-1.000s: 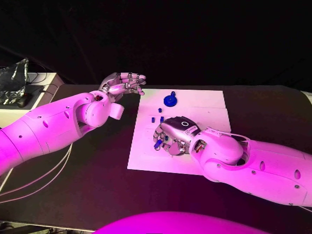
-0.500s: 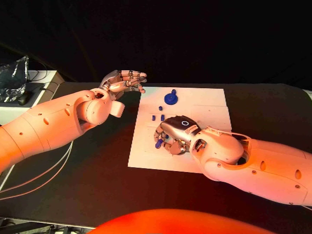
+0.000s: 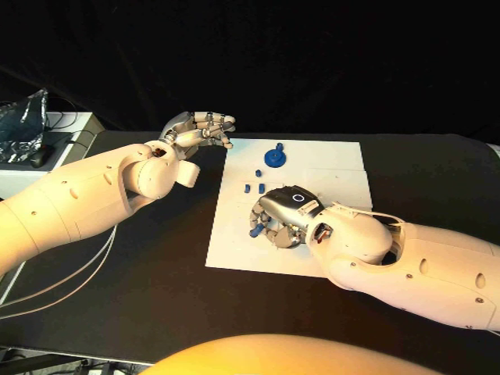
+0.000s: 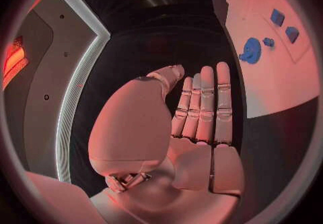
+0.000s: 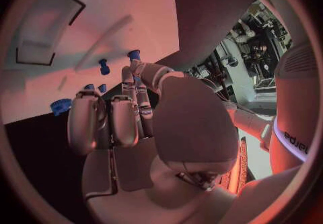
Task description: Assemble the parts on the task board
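Observation:
The white task board (image 3: pixel 329 160) lies in the middle of the black table. A round blue part (image 3: pixel 275 160) sits near its far edge, with three small blue pieces (image 3: pixel 254 187) just in front of it. My right hand (image 3: pixel 283 216) hovers low over the board's middle with its fingers curled. Thumb and a fingertip pinch a small blue part (image 3: pixel 255 231), which the right wrist view shows at the fingertips (image 5: pixel 134 54). My left hand (image 3: pixel 201 131) is raised beside the board's far left corner, empty, and its fingers (image 4: pixel 205 100) lie straight and apart from the round blue part (image 4: pixel 251 50).
A white box with a crumpled silver bag (image 3: pixel 13 125) stands at the table's far left edge. Cables (image 3: pixel 76 273) hang under my left arm. The board has a square outlined recess (image 5: pixel 43 30) beyond my right fingertips.
My right hand has edged slightly to the right over the board, still with the blue part at its fingertips. The left hand has stayed where it was.

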